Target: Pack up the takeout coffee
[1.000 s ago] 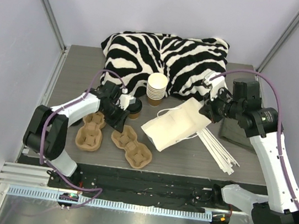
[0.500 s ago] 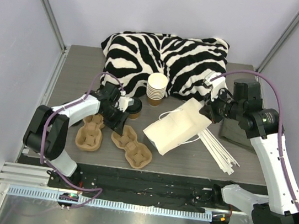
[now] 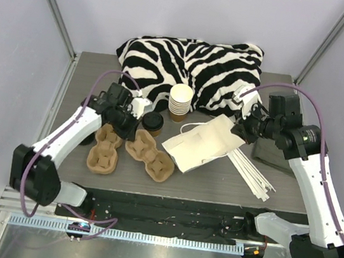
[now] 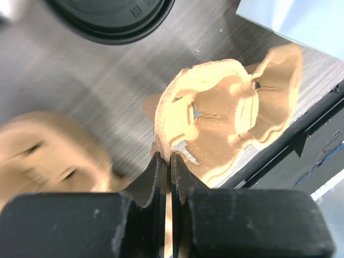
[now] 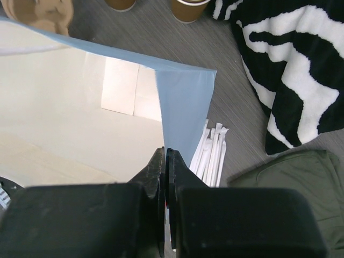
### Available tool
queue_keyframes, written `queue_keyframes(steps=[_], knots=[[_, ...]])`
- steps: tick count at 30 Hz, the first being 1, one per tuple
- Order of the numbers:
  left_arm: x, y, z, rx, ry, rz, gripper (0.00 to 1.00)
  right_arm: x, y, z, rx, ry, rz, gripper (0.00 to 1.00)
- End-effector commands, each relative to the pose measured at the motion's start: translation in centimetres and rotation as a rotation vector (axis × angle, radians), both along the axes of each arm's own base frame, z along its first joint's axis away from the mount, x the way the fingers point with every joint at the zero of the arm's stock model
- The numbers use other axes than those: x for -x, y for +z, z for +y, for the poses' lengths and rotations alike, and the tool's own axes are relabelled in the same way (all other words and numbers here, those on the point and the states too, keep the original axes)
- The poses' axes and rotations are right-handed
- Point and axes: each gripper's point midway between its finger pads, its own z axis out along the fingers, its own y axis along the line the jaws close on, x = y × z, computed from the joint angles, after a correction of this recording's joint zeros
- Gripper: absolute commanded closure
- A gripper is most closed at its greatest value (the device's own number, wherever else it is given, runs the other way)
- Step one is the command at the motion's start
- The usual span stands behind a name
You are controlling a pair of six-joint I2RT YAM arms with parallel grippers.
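Observation:
The takeout coffee (image 3: 153, 123), a tan cup with a black lid, stands left of the white paper bag (image 3: 205, 145); its lid shows at the top of the left wrist view (image 4: 113, 16). My left gripper (image 3: 131, 130) is shut on the rim of a brown cardboard cup carrier (image 3: 150, 156), seen close in the left wrist view (image 4: 226, 118), with the jaws (image 4: 165, 159) pinching its edge. My right gripper (image 3: 242, 127) is shut on the bag's edge and holds its mouth toward the left; the right wrist view shows the pinch (image 5: 165, 153) and the bag's inside (image 5: 80, 118).
A second carrier (image 3: 105, 151) lies left of the held one. A stack of lidless cups (image 3: 180, 101) stands behind the coffee. Wrapped straws (image 3: 252, 172) lie right of the bag. A zebra pillow (image 3: 194, 65) fills the back; a dark green cloth (image 3: 270, 152) lies at the right.
My left arm has swung up and left, pulling the held carrier a little toward the back left. The bag dipped and came back; the right gripper has hardly moved.

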Motion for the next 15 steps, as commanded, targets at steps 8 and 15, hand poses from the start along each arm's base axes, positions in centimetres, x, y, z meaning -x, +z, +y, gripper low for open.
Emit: queue_keyframes(steps=[8,15], knots=[[2.1,17.0,4.4,-0.111,-0.169,-0.486,1.00,0.3,3.1,0.3,-0.005,0.060,-0.084,0.99],[4.0,28.5,3.5,-0.014,-0.294,-0.791,0.99,-1.2,2.3,1.3,-0.025,0.051,-0.025,0.99]])
